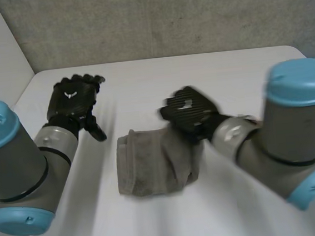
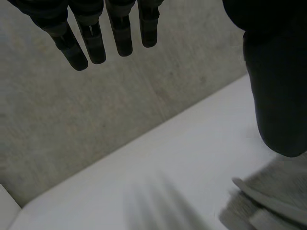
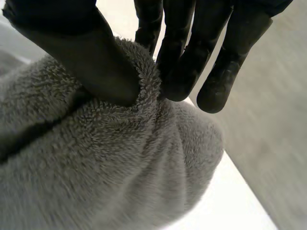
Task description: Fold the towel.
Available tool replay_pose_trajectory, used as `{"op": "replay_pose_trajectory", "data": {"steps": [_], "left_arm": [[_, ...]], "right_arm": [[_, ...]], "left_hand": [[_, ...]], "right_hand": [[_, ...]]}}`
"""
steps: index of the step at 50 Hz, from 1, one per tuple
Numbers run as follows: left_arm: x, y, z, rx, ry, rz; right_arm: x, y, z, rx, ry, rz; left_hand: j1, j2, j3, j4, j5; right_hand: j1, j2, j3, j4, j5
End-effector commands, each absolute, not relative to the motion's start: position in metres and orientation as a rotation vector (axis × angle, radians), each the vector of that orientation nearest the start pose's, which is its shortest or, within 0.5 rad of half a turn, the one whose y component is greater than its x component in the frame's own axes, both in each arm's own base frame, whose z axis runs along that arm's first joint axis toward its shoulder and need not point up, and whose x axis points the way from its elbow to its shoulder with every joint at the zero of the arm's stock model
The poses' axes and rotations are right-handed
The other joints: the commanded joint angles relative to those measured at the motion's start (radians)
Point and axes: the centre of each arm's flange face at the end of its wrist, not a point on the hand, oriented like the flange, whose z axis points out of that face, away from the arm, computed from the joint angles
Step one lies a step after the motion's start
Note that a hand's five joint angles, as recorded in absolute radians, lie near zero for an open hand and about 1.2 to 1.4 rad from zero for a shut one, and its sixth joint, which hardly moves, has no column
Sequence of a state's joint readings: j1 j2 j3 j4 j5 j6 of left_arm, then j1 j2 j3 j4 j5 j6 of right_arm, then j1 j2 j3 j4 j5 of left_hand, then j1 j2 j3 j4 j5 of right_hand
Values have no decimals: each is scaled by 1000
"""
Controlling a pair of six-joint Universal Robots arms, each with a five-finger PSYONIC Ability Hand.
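Grey towel (image 1: 153, 163) bunched on counter (image 1: 144, 91). Right wrist view catches what head view hides: right robot hand (image 3: 91, 57) pinching towel fold. Left robot hand (image 1: 72, 98) relaxed, clear of towel.

My right hand (image 1: 189, 110) sits at the far right edge of the grey towel (image 1: 150, 164), its back turned up to the camera, above the white bench (image 1: 157, 227). The towel lies in a thick, bunched bundle near the middle of the bench, with layered edges showing on its left side. My left hand (image 1: 73, 98) is off to the left, well apart from the cloth, fingers loosely extended and thumb pointing towards the towel. My left arm (image 1: 18, 165) and right arm (image 1: 285, 139) flank the scene before a concrete wall (image 1: 164, 17).
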State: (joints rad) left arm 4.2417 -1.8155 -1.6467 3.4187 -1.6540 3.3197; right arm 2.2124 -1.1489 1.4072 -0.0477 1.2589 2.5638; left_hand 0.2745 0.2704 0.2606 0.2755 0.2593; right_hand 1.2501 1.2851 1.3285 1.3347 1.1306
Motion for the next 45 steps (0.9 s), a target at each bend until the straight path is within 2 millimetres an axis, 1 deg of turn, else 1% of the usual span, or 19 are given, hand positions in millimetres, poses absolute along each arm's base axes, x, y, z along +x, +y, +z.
{"op": "replay_pose_trajectory", "data": {"steps": [1, 2, 5, 6, 7, 8, 9, 13, 15, 20, 24, 26, 29, 30, 31, 32, 36, 42, 45], "left_arm": [[-264, -255, 250, 559, 2249, -2330], [-264, -255, 250, 558, 2249, -2330], [-262, -257, 255, 481, 2262, -2358], [-262, -257, 256, 458, 2272, -2365], [-262, -257, 256, 445, 2282, -2370], [-262, -257, 256, 445, 2282, -2371], [-262, -258, 256, 437, 2286, -2373], [-260, -259, 255, 435, 2289, -2365], [-260, -259, 254, 436, 2294, -2363], [-265, -256, 241, 465, 2339, -2318], [-275, -249, 220, 532, 2408, -2251], [-286, -239, 197, 608, 2483, -2168], [-289, -234, 184, 642, 2517, -2112], [-290, -230, 171, 673, 2551, -2052], [-288, -227, 159, 693, 2582, -1988], [-288, -227, 159, 693, 2582, -1987], [-285, -219, 131, 736, 2649, -1839], [-284, -217, 126, 744, 2668, -1796], [-285, -224, 140, 718, 2646, -1854]], "right_arm": [[410, -150, 188, -1758, 1396, -1596], [417, -141, 179, -1783, 1383, -1552], [421, -135, 173, -1790, 1389, -1518], [422, -133, 171, -1780, 1414, -1509], [421, -136, 170, -1748, 1468, -1510], [421, -136, 170, -1748, 1469, -1510], [418, -141, 170, -1695, 1545, -1515], [411, -148, 175, -1550, 1705, -1529], [394, -161, 194, -1381, 1817, -1569], [368, -183, 199, -1210, 1925, -1555], [361, -186, 192, -1175, 1952, -1514], [359, -187, 183, -1170, 1967, -1474], [355, -191, 174, -1167, 1988, -1454], [355, -191, 173, -1167, 1988, -1453], [355, -195, 163, -1167, 2004, -1436], [356, -198, 150, -1170, 2021, -1416], [358, -201, 131, -1179, 2053, -1379], [353, -213, 128, -1161, 2085, -1390], [352, -215, 136, -1147, 2075, -1417]], "left_hand": [[-55, -51, -41, -56, -214], [-55, -51, -41, -56, -214], [-55, -51, -41, -56, -214], [-55, -51, -41, -56, -214], [-55, -51, -41, -56, -214], [-55, -51, -41, -56, -214], [-55, -51, -41, -56, -214], [-55, -51, -41, -56, -214], [-52, -48, -38, -53, -212], [-49, -45, -35, -50, -209], [-46, -42, -32, -47, -206], [-46, -42, -32, -47, -206], [-49, -45, -35, -50, -209], [-49, -45, -35, -50, -209], [-52, -48, -38, -53, -212], [-52, -48, -38, -53, -212], [-52, -48, -38, -53, -212], [-52, -48, -38, -53, -212], [-52, -48, -38, -53, -212]], "right_hand": [[146, 111, 68, 62, 91], [146, 111, 68, 62, 91], [146, 111, 68, 62, 91], [-50, -85, -129, -135, -106], [-561, -596, -639, -646, -616], [-566, -601, -645, -651, -621], [-1076, -1111, -1154, -1160, -1131], [-1076, -1111, -1154, -1160, -1131], [-1076, -1111, -1154, -1160, -1131], [-1076, -1111, -1154, -1160, -1131], [-1076, -1111, -1154, -1160, -1131], [-1076, -1111, -1154, -1160, -1131], [-1076, -1111, -1154, -1160, -1131], [-1076, -1111, -1154, -1160, -1131], [-1076, -1111, -1154, -1160, -1131], [-1076, -1111, -1154, -1160, -1131], [-1076, -1111, -1154, -1160, -1131], [-1076, -1111, -1154, -1160, -1131], [-1076, -1111, -1154, -1160, -1131]]}}
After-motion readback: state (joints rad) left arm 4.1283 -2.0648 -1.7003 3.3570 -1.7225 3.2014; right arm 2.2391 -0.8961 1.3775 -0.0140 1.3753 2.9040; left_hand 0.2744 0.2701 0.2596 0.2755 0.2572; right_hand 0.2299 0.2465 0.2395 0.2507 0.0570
